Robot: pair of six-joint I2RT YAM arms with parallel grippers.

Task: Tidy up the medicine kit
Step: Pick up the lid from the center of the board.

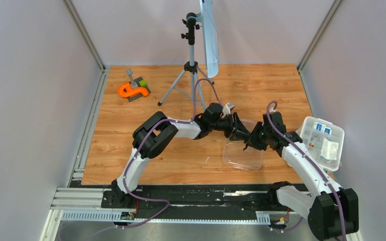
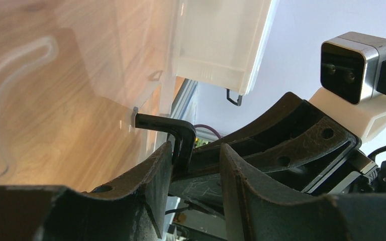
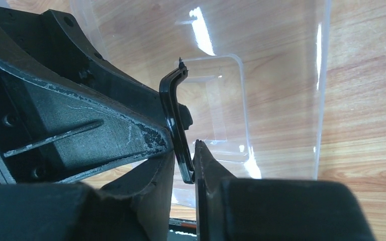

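Clear lid on worktop: glossy, rounded corners, thin black handle. Right hand pinches the black handle; left hand spread around it.

**Legibility of markings.** No text, brand, number or sign can be read in any view. The blue packets inside the white tub carry pale label patches. Their printing is too small to make out.
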